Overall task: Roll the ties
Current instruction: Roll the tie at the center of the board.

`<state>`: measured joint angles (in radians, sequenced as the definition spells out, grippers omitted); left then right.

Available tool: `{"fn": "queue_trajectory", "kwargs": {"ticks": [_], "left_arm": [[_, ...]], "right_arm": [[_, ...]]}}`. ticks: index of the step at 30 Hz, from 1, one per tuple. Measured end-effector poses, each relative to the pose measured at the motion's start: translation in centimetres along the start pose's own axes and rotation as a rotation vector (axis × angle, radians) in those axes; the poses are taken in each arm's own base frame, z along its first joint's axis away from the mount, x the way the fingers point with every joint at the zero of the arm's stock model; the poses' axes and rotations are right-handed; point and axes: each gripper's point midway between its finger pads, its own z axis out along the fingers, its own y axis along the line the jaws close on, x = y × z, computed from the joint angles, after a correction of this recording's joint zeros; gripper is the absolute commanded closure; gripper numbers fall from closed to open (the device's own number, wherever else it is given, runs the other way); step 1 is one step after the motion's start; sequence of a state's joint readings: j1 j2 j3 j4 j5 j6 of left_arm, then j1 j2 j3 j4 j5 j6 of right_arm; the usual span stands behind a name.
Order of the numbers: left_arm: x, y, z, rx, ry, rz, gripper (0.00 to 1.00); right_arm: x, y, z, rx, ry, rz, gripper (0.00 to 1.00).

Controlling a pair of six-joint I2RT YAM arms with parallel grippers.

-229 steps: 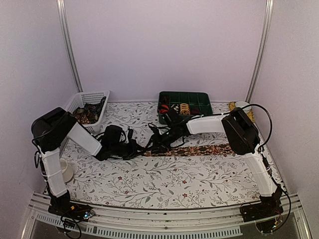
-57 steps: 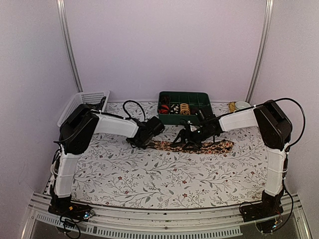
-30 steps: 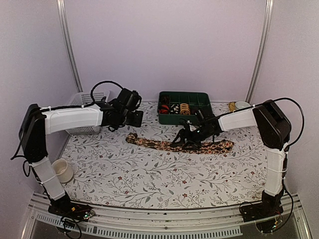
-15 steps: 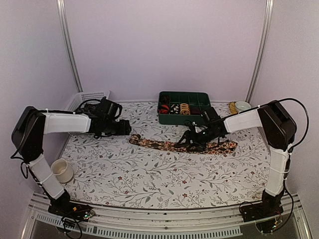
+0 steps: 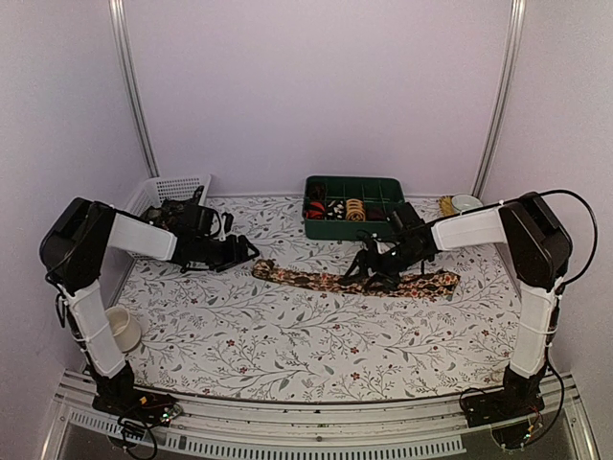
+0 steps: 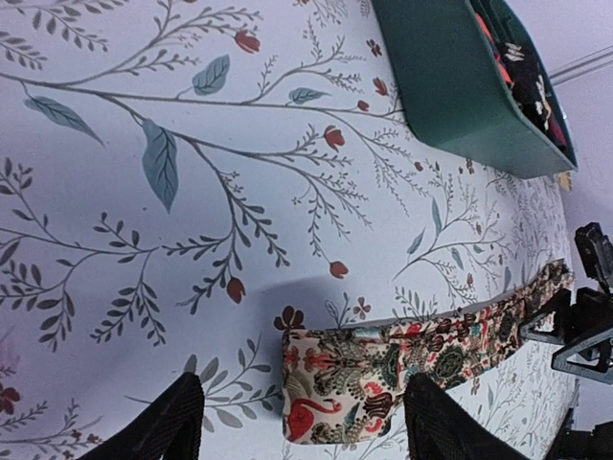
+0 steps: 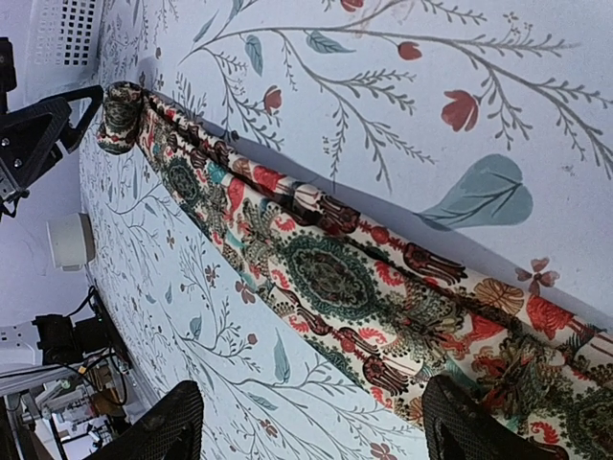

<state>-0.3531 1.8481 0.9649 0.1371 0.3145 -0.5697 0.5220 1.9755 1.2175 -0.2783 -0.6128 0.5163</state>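
One tie [image 5: 316, 280], dark with a reddish-cream print, lies stretched flat across the table. Its left end [image 6: 354, 379] is folded over on itself. My left gripper [image 5: 247, 254] hangs open at that end, and in the left wrist view the fold lies between and just ahead of the black fingers [image 6: 168, 426]. My right gripper [image 5: 367, 273] stands open over the tie's middle. In the right wrist view the tie [image 7: 335, 278] runs diagonally up to its folded end [image 7: 120, 115]; the near right finger [image 7: 469, 422] overlaps its edge. Neither gripper holds anything.
A green compartment tray [image 5: 378, 189] with several rolled ties stands at the back centre, its wall [image 6: 450, 86] also in the left wrist view. A white mesh basket [image 5: 165, 187] sits at the back left. A white cup [image 5: 120, 326] stands near the left arm's base.
My left arm has lifted slightly from the tie's left end. The tie has shifted slightly to the right with the right gripper still over it.
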Motion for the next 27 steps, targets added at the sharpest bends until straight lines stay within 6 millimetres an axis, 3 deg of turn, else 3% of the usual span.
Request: {"fn": "queue_trajectory", "kwargs": {"ticks": [4,14,27], "left_arm": [[1.1,-0.4,0.6,0.066,0.031,-0.027,0.32],[2.9,-0.7,1.6,0.146,0.073,-0.071,0.38],[2.8,-0.8,2.8,0.206,0.056,-0.079,0.48]], "right_arm": [[-0.7,0.7,-0.3,-0.007,-0.011,-0.006,0.22],[-3.4,5.0,-1.2,-0.08,-0.07,-0.078,0.22],[-5.6,14.8,-1.3,-0.29,-0.14,-0.201,0.31]]}}
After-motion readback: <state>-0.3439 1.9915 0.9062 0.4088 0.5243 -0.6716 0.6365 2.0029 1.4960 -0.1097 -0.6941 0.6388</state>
